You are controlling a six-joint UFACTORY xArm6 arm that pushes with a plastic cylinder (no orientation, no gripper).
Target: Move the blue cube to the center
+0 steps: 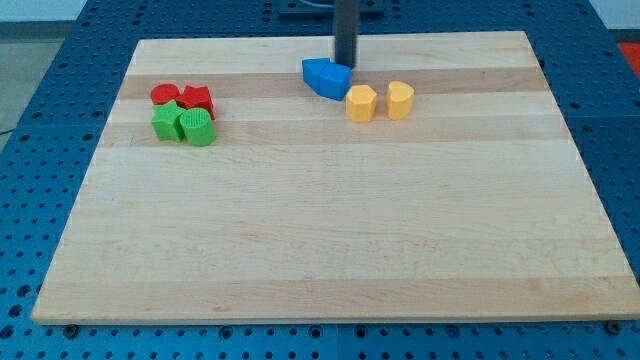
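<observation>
Two blue blocks touch near the view's top centre: a blue wedge-like block [336, 83] on the left and a blue cube on the right. My tip [345, 64] stands just above and right of them, touching or nearly touching the cube's top edge. The rod rises out of the view's top.
A yellow hexagonal block [361, 103] and a yellow heart-like block [400, 100] lie just right of the blue pair. At the upper left, two red blocks [182, 97] sit above a green block [166, 123] and a green cylinder [199, 127]. The wooden board [330, 250] lies on a blue perforated table.
</observation>
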